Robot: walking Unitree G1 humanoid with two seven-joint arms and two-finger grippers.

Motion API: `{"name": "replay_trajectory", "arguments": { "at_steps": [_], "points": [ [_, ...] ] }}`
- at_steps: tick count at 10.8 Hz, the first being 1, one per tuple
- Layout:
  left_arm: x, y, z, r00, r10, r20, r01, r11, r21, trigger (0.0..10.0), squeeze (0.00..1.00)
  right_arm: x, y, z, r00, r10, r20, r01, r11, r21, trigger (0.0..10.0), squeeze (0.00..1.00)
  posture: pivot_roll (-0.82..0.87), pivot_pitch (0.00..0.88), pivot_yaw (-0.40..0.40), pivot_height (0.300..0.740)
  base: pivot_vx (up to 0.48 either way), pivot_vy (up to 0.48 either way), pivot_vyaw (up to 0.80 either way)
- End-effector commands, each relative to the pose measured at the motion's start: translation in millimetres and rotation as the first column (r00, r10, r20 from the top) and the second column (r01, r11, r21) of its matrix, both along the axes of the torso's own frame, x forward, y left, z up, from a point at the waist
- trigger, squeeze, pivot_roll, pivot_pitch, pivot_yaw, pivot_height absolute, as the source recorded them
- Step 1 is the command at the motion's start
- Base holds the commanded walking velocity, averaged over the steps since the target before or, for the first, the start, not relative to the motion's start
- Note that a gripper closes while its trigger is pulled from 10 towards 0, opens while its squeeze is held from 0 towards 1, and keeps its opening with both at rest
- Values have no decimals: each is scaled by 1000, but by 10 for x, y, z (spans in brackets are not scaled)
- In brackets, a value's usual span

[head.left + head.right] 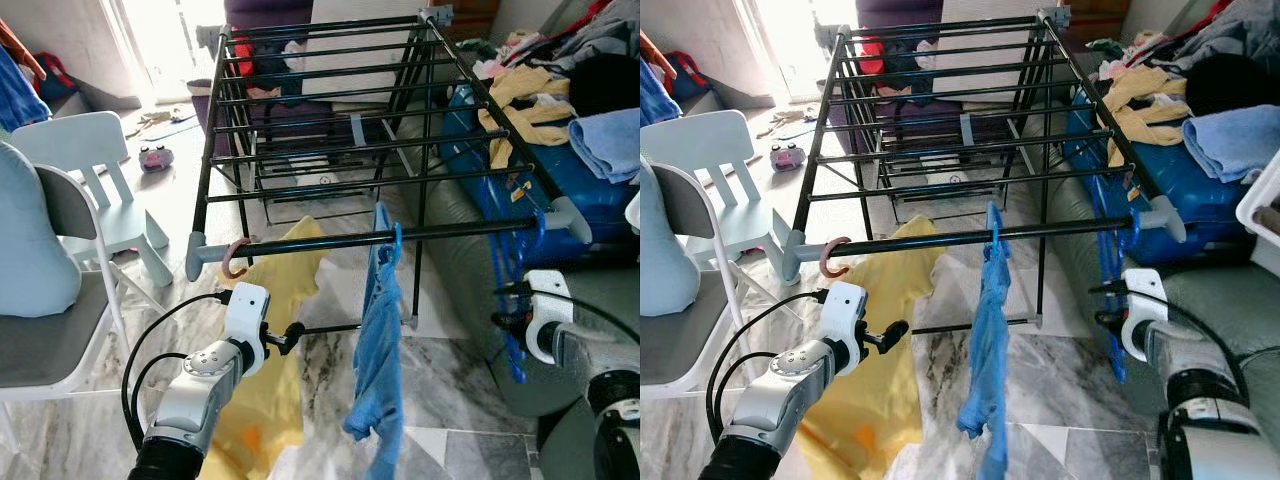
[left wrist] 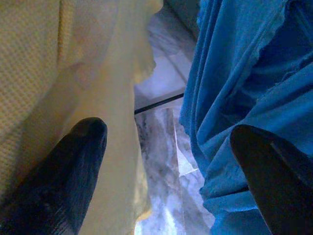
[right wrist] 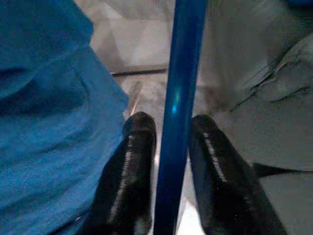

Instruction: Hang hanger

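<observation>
Nearest the camera, at about seven o'clock, the left gripper (image 1: 292, 335) hangs low in front of the pale yellow cloth garment (image 1: 270, 380), its fingers (image 2: 73, 166) spread wide with nothing between them, the yellow fabric on one side and the blue cloth garment (image 1: 378, 340) on the other; at four o'clock the right gripper (image 3: 168, 161) has its fingers (image 3: 132, 166) pinching the shaft of the blue plastic hanger (image 1: 1110, 310), which hangs down from the near rail at the right corner of the black metal drying rack (image 1: 330, 130), its hook apparently over that rail by the grey end cap, though the contact is too small to be certain of; the risk, as I judge it, is that the smooth shaft slips or twists in so narrow a grip, or that pulling on it drags the hook off the rail end, since it sits just beside the cap; a sideways swing could also snag the blue garment hanging at mid-rail; as for containers, the blue suitcase-like case (image 1: 590, 200) at two o'clock carries loose clothes heaped on top, and I cannot tell what lies inside.
</observation>
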State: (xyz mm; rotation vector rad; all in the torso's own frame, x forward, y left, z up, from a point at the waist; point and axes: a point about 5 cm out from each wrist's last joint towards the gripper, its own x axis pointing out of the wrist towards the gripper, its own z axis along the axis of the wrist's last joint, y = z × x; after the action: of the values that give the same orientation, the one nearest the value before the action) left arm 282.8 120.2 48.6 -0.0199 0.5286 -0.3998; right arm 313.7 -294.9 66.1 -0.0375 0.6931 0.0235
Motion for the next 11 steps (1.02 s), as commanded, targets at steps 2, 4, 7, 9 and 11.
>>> {"name": "replay_trajectory", "arguments": {
  "at_steps": [2, 4, 7, 9, 11],
  "points": [
    [-11, -6, 25, 1000, 0, 20, -1, 1000, 7, 10000, 0, 68, -2, 157, 997, 4, 82, -1, 999, -35, 10000, 1000, -132, 0, 74, 740, 0, 0, 0],
    [-9, -25, 37, 1000, -4, 22, 4, 1000, 6, 10000, 0, -126, 34, 125, 990, 33, 137, -15, 992, -128, 10000, 1000, -146, 0, 82, 740, 0, 0, 0],
    [6, -55, 58, 999, -6, 35, 6, 1000, 0, 10000, 0, -334, 141, 107, 976, -9, 218, 41, 988, -146, 10000, 1000, -162, 0, 90, 740, 0, 0, 0],
    [22, -73, 129, 997, 3, 74, 0, 999, -33, 10000, 0, -660, 262, 143, 957, 18, 288, 54, 970, -239, 10000, 1000, -167, 0, 86, 740, 0, 0, 0],
    [40, -102, 177, 992, 30, 123, -22, 998, -61, 10000, 0, -844, 299, 143, 947, 28, 320, 68, 956, -287, 10000, 1000, -178, 0, 83, 740, 0, 0, 0]
  ]
}}
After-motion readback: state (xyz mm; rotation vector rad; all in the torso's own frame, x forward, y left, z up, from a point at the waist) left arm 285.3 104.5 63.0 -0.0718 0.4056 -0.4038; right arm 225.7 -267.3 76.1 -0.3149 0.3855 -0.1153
